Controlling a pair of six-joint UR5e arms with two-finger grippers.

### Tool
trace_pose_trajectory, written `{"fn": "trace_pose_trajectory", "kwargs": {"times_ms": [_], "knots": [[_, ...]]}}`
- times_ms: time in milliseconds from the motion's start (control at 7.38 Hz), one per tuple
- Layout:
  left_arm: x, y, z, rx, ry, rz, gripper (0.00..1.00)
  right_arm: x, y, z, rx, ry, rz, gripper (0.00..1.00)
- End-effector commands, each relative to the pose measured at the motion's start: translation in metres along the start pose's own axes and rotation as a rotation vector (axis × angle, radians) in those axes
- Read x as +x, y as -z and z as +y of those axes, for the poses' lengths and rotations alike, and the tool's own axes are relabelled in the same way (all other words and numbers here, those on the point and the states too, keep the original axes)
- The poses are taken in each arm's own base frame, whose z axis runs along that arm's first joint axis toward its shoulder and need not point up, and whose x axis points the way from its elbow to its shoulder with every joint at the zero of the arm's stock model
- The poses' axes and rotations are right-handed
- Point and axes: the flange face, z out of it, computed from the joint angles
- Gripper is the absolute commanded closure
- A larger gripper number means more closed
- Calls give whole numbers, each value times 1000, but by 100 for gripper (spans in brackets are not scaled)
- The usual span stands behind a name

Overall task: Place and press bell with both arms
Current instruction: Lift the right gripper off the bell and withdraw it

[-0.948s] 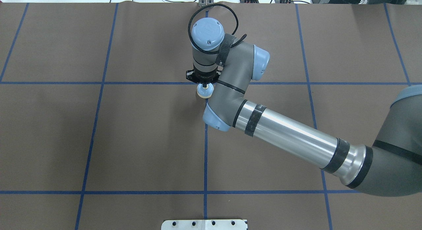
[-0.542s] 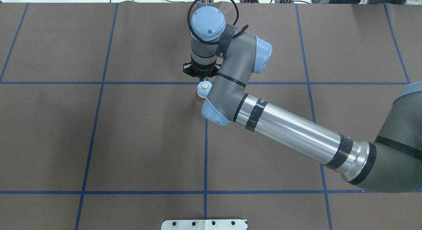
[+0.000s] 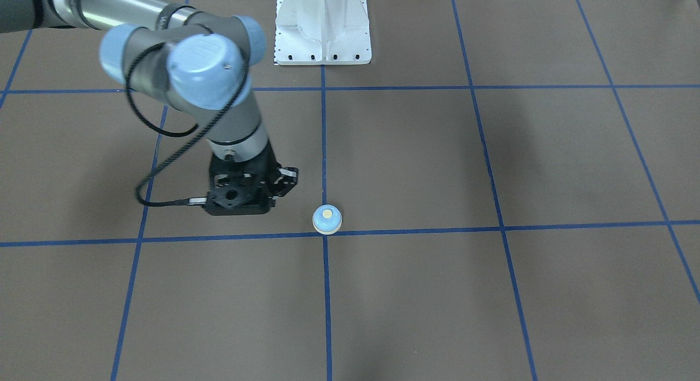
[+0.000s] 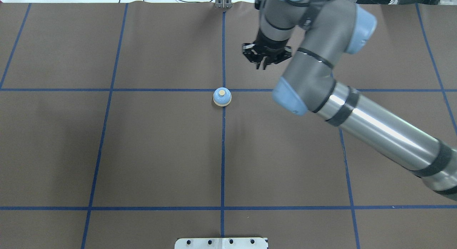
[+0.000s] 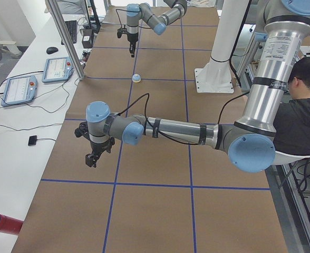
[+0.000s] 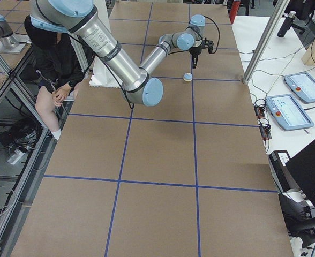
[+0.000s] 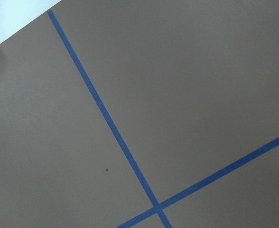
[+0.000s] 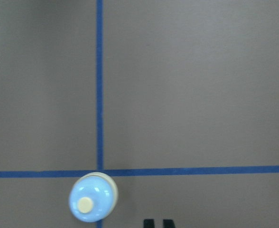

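The light-blue bell [image 4: 222, 97] with its cream button stands upright on the brown mat at a crossing of blue lines, also in the front view [image 3: 327, 219] and the right wrist view [image 8: 93, 203]. My right gripper [image 4: 263, 65] hangs raised, to the right of and beyond the bell, apart from it. Its two black fingertips [image 8: 149, 223] show close together, shut and empty. My left gripper [image 5: 89, 162] shows only in the exterior left view, far from the bell near the table's left end; it is wide open. The left wrist view shows only mat, tape and a white surface in the corner.
The white bolted pedestal [image 4: 221, 243] stands at the near edge of the mat, also in the front view [image 3: 322, 25]. A seated operator [image 5: 302, 105] is beside the robot. Control tablets [image 5: 18, 89] and a red cylinder [image 5: 1, 222] lie off the mat.
My right gripper has lifted off the bell's button and swung up, right and farther back. The bell stays at the line crossing, now uncovered.
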Motion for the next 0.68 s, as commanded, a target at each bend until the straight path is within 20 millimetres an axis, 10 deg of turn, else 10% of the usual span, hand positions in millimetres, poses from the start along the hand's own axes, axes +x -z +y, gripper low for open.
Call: {"fn": "trace_pose_trajectory", "kwargs": {"times_ms": [0, 542], "knots": [[-4, -4, 31, -17, 27, 7, 1, 151, 27, -3, -11, 89, 22, 0], [-12, 0, 62, -7, 74, 57, 1, 366, 41, 5, -51, 233, 122, 0]]}}
